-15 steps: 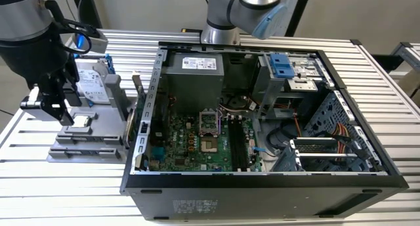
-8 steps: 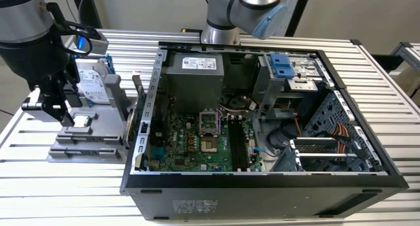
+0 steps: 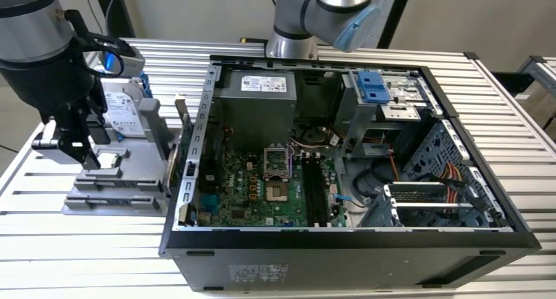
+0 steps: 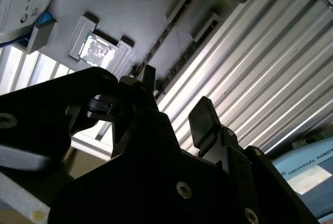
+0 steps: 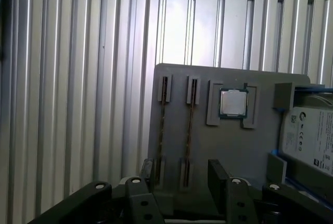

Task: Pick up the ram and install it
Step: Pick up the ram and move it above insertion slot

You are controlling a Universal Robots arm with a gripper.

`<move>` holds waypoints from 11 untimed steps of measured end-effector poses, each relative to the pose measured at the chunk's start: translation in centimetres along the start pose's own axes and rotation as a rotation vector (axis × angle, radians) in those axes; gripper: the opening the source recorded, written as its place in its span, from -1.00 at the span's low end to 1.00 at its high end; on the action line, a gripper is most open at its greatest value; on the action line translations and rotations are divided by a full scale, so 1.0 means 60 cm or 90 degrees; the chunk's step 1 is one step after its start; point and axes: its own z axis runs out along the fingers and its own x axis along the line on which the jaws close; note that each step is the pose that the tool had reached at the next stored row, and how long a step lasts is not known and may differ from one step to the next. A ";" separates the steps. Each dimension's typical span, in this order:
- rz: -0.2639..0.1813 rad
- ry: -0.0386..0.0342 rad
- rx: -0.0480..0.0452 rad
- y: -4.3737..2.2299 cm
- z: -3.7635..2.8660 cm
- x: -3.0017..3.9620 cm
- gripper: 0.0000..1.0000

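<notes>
- My pincer (image 5: 181, 165) has its fingers apart with nothing between them. It hangs over the grey holder (image 5: 234, 151), at the end where the sticks are racked.
- The ram (image 5: 190, 125) stands on edge in one slot of the holder. A second thin strip (image 5: 162, 125) of the same kind stands in the slot alongside.
- In the first wrist view both strips fall roughly between my fingers. I cannot tell which strip I am centred on, and I see no contact with either.
- A square silver chip (image 5: 232, 102) sits in the holder's recess just beside the ram. The hard drive (image 5: 307, 135) occupies the holder's far side, beyond the chip.
- The open computer case (image 3: 347, 240) stands just beside the holder on the slatted tabletop (image 3: 52, 247). The long black slots (image 3: 314, 191) on its motherboard look unfilled.
- Finding: the task is at its opening stage. The ram has not been grasped, so the lift, the carry to the case and the seating are all outstanding.
</notes>
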 end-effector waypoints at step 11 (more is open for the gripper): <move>0.000 0.0009 0.0194 0.007 0.014 -0.001 1.00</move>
